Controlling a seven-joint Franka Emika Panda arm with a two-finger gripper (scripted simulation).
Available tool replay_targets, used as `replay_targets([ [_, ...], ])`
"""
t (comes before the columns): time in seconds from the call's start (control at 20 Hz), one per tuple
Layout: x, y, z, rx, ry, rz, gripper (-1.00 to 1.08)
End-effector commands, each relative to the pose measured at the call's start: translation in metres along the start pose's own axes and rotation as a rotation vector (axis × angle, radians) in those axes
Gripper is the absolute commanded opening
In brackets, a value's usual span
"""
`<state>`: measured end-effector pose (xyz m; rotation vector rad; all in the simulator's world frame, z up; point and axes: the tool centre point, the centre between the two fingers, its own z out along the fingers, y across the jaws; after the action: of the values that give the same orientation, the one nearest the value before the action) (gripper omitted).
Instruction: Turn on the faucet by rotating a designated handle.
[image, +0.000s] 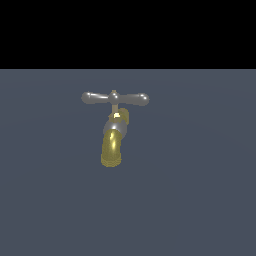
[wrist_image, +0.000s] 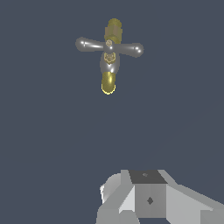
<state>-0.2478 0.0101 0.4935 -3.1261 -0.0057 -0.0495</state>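
Note:
The faucet (image: 113, 142) is a small tap with a curved translucent yellow-gold spout and a grey collar, standing alone on the dark grey floor. Its handle (image: 115, 98), a slim grey crossbar with two bulbous ends, lies level across the top on a short stem. The wrist view looks down on the faucet (wrist_image: 109, 81) and handle (wrist_image: 109, 45) from a distance. White and grey parts of my gripper (wrist_image: 146, 177) fill that view's lower edge, well apart from the faucet. Its fingers do not show apart from each other, and no arm appears in the exterior view.
The dark grey floor (image: 200, 190) spreads flat around the faucet on all sides. A black band lies beyond its far edge in the exterior view.

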Motion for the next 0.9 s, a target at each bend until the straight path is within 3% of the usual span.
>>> replay_targets([
  [0.0,0.0,0.0,0.0,0.0,0.0,0.0,-1.0],
  [0.45,0.004,0.006,0.01,0.0,-0.001,-0.048,-1.0],
  [0.85,0.015,0.021,0.036,0.001,-0.005,-0.172,-1.0],
])
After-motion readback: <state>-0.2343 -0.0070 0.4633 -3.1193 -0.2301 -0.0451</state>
